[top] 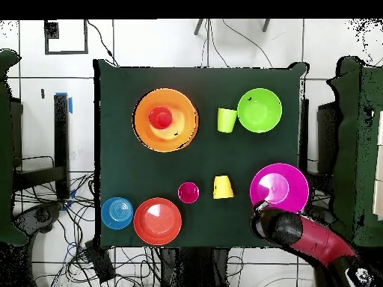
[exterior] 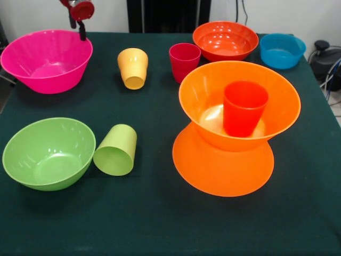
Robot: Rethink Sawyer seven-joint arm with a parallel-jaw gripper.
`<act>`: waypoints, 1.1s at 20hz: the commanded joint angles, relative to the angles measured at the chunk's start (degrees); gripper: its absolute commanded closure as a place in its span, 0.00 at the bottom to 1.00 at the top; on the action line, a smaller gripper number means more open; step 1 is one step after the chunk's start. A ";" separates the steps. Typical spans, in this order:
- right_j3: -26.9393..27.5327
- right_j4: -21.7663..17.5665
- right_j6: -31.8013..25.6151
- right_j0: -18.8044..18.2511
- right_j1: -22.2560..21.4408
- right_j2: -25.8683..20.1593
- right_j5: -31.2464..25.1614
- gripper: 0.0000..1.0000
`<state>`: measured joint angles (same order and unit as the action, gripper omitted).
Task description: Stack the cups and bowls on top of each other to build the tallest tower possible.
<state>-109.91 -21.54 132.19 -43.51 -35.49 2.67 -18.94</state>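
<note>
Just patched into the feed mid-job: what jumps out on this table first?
The hourglass tower on the front view's right: one large orange bowl upside down, a second upright on it, a red-orange cup standing inside. Next, the big pink bowl at far left, with the robot's hand hanging over its rim. The lime green cup lies on its side against the lime green bowl.

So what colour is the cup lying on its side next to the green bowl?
Lime green cup, matching the bowl; clearest in the front view.
</note>
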 commanded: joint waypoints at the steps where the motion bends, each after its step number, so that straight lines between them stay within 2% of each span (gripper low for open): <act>1: 2.31 -2.39 -0.73 1.89 1.93 -4.97 2.64 0.00; 6: 5.20 -2.25 -1.87 1.29 3.76 -5.77 1.88 0.00; 12: 8.83 -1.22 -4.58 -0.09 5.04 -8.35 -1.64 0.00; 22: 9.44 -1.36 -8.38 -1.63 3.85 -11.98 -6.23 0.00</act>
<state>-106.17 -21.55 132.19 -45.61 -32.90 -0.19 -21.11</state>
